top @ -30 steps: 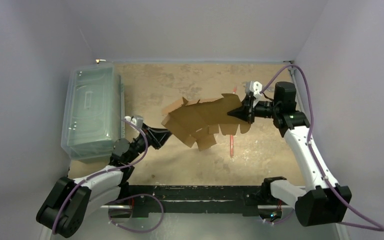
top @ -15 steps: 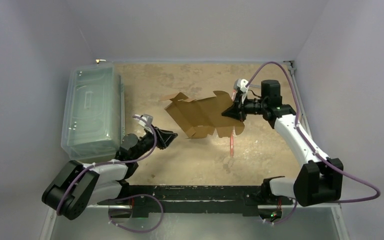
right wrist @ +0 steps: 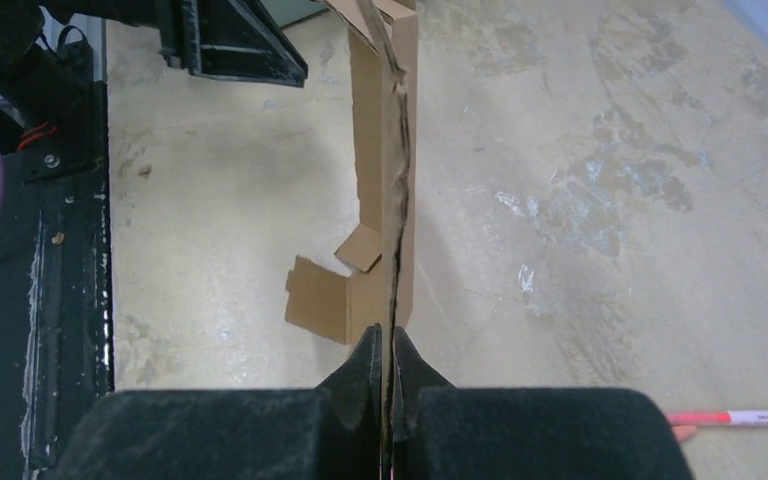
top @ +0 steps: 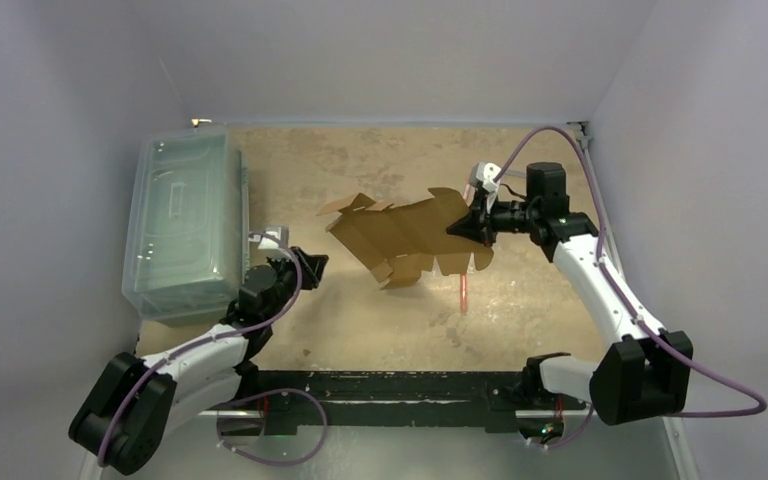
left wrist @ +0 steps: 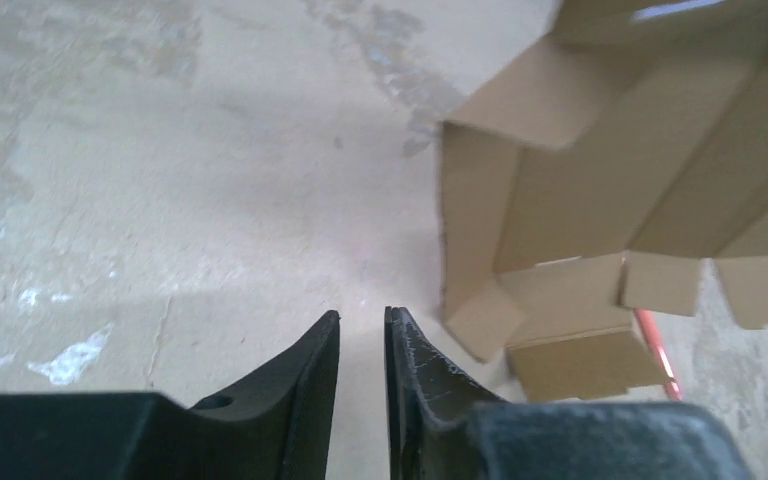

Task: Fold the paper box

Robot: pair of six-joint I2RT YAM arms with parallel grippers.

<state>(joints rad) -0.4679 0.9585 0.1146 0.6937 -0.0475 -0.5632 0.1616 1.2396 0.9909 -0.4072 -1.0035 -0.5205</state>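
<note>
The paper box (top: 405, 235) is a brown die-cut cardboard sheet with loose flaps, held up off the table near the middle. My right gripper (top: 470, 225) is shut on its right edge. In the right wrist view the sheet (right wrist: 385, 130) runs edge-on away from the clamped jaws of that gripper (right wrist: 390, 335). My left gripper (top: 315, 265) hangs to the left of the sheet, apart from it. Its fingers (left wrist: 362, 315) stand a narrow gap apart with nothing between them, and the box flaps (left wrist: 600, 170) lie ahead to the right.
A large clear plastic bin (top: 185, 225) stands along the left side of the table. A red pen (top: 463, 290) lies on the table under the sheet's right end. A black rail (top: 390, 385) runs along the near edge between the arm bases.
The left gripper has pulled back to the left, away from the sheet's lower left flaps. The right gripper has kept its hold and shifted the sheet slightly back and left.
</note>
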